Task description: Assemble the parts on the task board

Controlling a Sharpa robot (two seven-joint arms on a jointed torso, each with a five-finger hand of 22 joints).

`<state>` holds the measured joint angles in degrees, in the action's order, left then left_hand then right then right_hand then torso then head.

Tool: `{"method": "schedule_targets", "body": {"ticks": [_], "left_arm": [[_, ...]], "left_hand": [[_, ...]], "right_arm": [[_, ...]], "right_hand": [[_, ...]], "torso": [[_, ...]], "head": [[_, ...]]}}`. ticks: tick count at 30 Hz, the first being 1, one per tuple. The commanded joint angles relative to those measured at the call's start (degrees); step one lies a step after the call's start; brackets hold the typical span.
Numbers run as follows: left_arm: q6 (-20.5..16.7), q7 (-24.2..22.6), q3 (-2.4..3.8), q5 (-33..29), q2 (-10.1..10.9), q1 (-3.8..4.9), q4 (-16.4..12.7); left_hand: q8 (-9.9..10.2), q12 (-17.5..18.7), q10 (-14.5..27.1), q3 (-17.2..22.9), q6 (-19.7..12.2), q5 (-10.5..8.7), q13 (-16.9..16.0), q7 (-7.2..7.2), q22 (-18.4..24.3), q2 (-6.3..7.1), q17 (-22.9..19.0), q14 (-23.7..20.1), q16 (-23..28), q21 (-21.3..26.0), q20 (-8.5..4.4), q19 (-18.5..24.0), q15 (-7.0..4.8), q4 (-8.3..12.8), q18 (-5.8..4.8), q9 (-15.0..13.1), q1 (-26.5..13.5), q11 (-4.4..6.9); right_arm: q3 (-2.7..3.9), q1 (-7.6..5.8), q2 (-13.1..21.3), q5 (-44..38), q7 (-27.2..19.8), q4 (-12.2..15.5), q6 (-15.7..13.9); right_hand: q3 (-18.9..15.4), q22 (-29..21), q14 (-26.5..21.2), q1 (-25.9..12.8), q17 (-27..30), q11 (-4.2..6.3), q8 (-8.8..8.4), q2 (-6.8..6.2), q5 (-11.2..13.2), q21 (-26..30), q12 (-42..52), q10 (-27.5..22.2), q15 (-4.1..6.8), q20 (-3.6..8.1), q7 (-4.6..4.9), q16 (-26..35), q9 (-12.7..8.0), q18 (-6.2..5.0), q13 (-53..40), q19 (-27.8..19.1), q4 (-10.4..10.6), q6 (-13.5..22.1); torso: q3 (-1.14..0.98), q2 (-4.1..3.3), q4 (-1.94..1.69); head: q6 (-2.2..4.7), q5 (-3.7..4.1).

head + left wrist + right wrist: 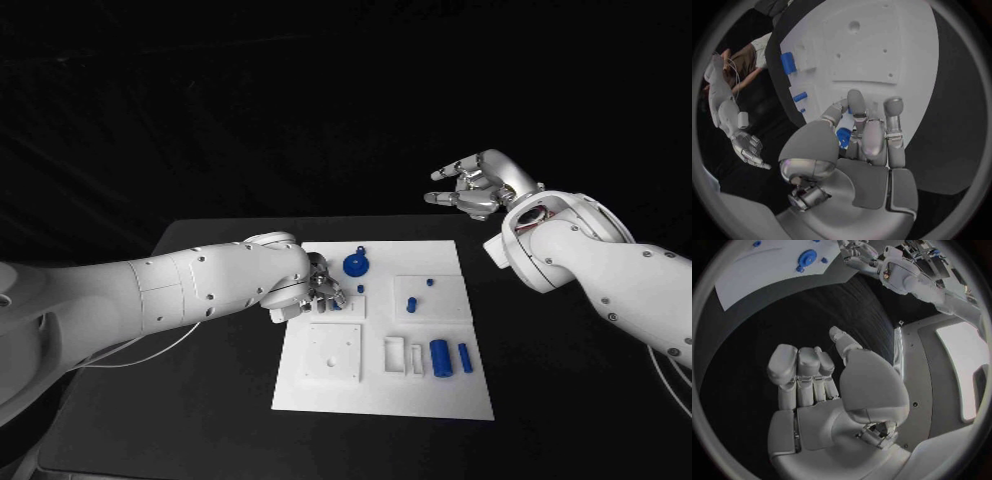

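Gripping a small blue part (843, 136) between its curled fingers, the left hand (306, 288) sits over the far-left part of the white task board (433, 395); the left wrist view shows the blue piece tucked between thumb and fingers just above the board surface. Task board lies in the middle of the black bench (577, 400). On it: a round blue disc part (356, 265) near the far edge, just beside the left hand; a small blue peg (411, 304) standing on a raised white plate toward the right side; two blue cylinders (450, 357) lying side by side near the right edge, close to the near half. A raised white square block (333, 352) sits at the near-left area. Right hand (476, 185) is up off the bench beyond the board's far right corner, fingers loosely curled, holding nothing, well apart from the board.
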<state>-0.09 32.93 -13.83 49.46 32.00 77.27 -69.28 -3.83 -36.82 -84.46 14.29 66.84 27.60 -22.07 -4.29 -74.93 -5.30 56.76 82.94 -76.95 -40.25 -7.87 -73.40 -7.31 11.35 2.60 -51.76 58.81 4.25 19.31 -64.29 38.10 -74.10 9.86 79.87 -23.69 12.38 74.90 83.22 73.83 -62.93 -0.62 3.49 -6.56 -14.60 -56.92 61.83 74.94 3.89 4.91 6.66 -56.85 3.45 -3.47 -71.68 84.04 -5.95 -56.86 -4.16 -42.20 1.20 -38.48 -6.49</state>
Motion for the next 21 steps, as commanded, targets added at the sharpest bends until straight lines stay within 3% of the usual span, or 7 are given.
{"method": "schedule_targets", "body": {"ticks": [1, 5, 11, 13, 14, 15, 21], "left_arm": [[1.2, -0.3, -0.02, 0.0, -0.4, -0.17, -0.2], [1.1, -0.3, -0.01, 0.0, -0.5, -0.18, -0.1], [0.8, -0.3, -0.01, 0.5, -0.5, -0.19, 0.1], [0.7, -0.2, -0.01, 0.7, -0.4, -0.2, 0.1], [0.6, -0.1, -0.01, 0.8, -0.4, -0.2, 0.2], [0.5, -0.1, -0.01, 0.9, -0.4, -0.2, 0.2], [-0.1, -0.2, 0.0, 1.2, -0.1, -0.22, 0.3]], "left_hand": [[-0.2, -0.3, -2.3, 1.5, 9.3, -0.97, 0.1, 6.38, -1.4, -0.66, 0.1, 0.2, -0.3, 0.1, 0.11, -0.2, -0.07, 1.4, 0.45, -0.1, 0.7, 0.6], [-0.1, -0.4, -2.3, 0.2, 9.5, -3.05, 0.0, 6.45, -1.4, -0.27, 0.1, 0.2, -0.3, 0.1, 0.09, -0.2, -0.08, 0.4, 0.39, 0.2, 1.4, 0.56], [-0.1, -0.3, -2.3, -3.7, 9.6, -7.53, 0.1, 6.74, -1.3, 2.1, -0.4, 0.1, -0.1, 0.4, -0.03, -0.2, -0.2, -2.6, 0.26, 0.9, 1.6, 0.62], [0.0, -0.2, -2.3, -5.6, 9.7, -9.11, 0.3, 6.73, -1.3, 2.93, -0.7, 0.1, 0.1, 0.5, -0.11, -0.2, -0.26, -4.6, 0.13, 1.5, 2.3, 0.57], [0.0, -0.1, -2.3, -6.5, 9.5, -12.14, 0.5, 6.68, -1.2, 3.75, -0.9, 0.1, 0.2, 0.8, -0.06, -0.1, -0.18, -5.2, 0.11, 1.9, 2.3, 0.56], [0.0, -0.1, -2.3, -7.3, 9.6, -13.22, 0.9, 6.75, -1.2, 4.24, -0.9, 0.1, 0.2, 0.9, -0.01, 0.0, -0.12, -6.1, 0.07, 2.3, 2.7, 0.57], [-0.1, -0.5, -2.3, -8.7, 9.9, -14.89, 2.2, 6.74, -1.2, 6.6, -1.4, 0.1, 0.3, 1.3, -0.02, -0.1, -0.13, -11.5, 0.07, 3.0, 5.0, 0.55]], "right_arm": [[0.03, 0.0, -0.1, 0.0, -0.2, 0.0, 0.7], [0.03, 0.0, -0.1, 0.0, -0.2, 0.0, 0.7], [0.03, 0.0, 0.0, 0.0, -0.2, 0.0, 0.7], [0.03, 0.0, 0.1, 0.0, -0.2, -0.1, 0.7], [0.03, 0.0, 0.1, 0.0, -0.2, -0.1, 0.7], [0.03, 0.0, 0.1, 0.0, -0.2, -0.1, 0.7], [0.03, 0.01, 0.1, 0.0, -0.1, -0.1, 0.6]], "right_hand": [[0.3, 7.3, 0.1, 0.0, 0.0, 0.21, -0.01, 0.43, 0.0, 0.3, -0.3, -0.2, -0.17, -0.18, 0.16, 0.4, 0.1, -1.05, 0.1, 1.2, -0.1, -0.2], [0.3, 7.3, 0.1, 0.0, 0.0, 0.2, -0.01, 0.41, 0.0, 0.3, -0.2, -0.2, -0.17, -0.18, 0.17, 0.4, 0.1, -1.05, 0.1, 1.2, -0.1, -0.2], [0.3, 7.3, 0.1, -0.1, 0.0, 0.19, -0.01, 0.41, 0.0, 0.3, -0.2, -0.2, -0.17, -0.18, 0.18, 0.4, 0.1, -1.05, 0.1, 1.2, -0.1, -0.1], [0.3, 7.3, 0.1, -0.1, 0.0, 0.19, -0.02, 0.4, 0.0, 0.4, -0.4, -0.3, -0.19, -0.19, 0.2, 0.4, 0.0, -1.06, 0.1, 1.2, -0.1, 0.1], [0.3, 7.3, 0.1, -0.1, 0.0, 0.19, -0.02, 0.4, 0.0, 0.4, -0.4, -0.3, -0.19, -0.19, 0.2, 0.4, 0.0, -1.06, 0.1, 1.2, -0.1, 0.1], [0.3, 7.3, 0.1, -0.1, 0.0, 0.19, -0.02, 0.4, 0.0, 0.4, -0.4, -0.3, -0.19, -0.19, 0.2, 0.4, 0.0, -1.06, 0.1, 1.2, -0.1, 0.1], [0.3, 7.4, 0.1, 0.0, -0.1, 0.18, -0.04, 0.37, 0.0, 0.2, -0.3, -0.2, -0.19, -0.19, 0.22, 0.3, 0.0, -1.05, 0.1, 1.2, 0.0, 0.5]], "torso": [[0.04, 0.01, 0.01], [0.04, -0.01, 0.02], [0.06, 0.01, -0.05], [0.08, 0.0, -0.06], [0.09, -0.01, -0.06], [0.1, -0.02, -0.05], [0.09, 0.0, -0.04]], "head": [[0.03, 0.03], [0.07, 0.07], [0.14, 0.17], [0.2, 0.22], [0.21, 0.23], [0.21, 0.23], [0.22, 0.25]]}}
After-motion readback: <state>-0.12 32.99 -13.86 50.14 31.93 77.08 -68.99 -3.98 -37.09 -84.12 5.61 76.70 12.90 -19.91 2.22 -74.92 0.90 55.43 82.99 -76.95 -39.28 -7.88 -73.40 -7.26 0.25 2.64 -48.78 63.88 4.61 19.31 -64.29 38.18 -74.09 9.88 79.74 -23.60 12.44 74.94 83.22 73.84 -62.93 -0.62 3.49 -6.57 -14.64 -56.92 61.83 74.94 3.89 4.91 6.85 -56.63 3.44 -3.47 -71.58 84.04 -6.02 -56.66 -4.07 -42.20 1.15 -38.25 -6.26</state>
